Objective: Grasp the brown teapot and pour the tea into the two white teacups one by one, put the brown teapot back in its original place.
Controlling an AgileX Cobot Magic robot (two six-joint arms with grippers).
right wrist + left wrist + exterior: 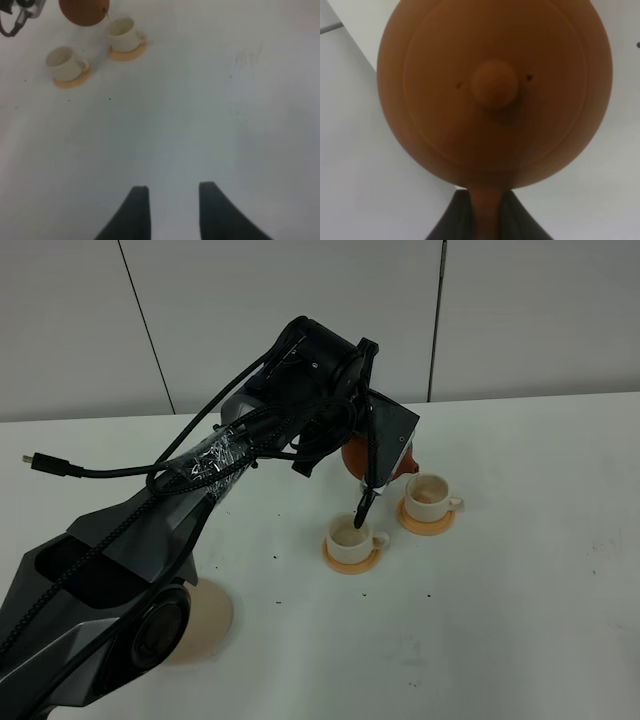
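1. Up in the air, the teapot (352, 458) hangs above the desk (520, 620), mostly hidden behind the left arm (150, 530) in the high view.
2. The left claw (487, 197) is clamped on the teapot's handle (487, 215): the handle runs between the two dark fingers (451, 222), which press in from both sides.
3. In the left wrist view the teapot fills nearly the whole picture, lid side toward the camera, with the knob (493, 85) near the middle.
4. The teapot sits just beside the far cup (428, 492), on that cup's left in the high view.
5. From the right wrist view a thin dark line runs from the teapot down toward the far cup's rim; whether it is tea I cannot tell.
6. The near cup (350, 535) stands close by, apart from the teapot, with a claw finger hanging just above it.
7. Each cup rests on its own orange coaster (352, 560).
8. What is inside the cups cannot be made out.
9. The right claw (172, 200) is partly open with nothing in it, over bare desk well away from the cups.
10. A beige disc (212, 612) lies by the left arm's base, partly covered by it and well apart from the teapot.
11. A black cable (45, 462) sticks out from the arm on the left.
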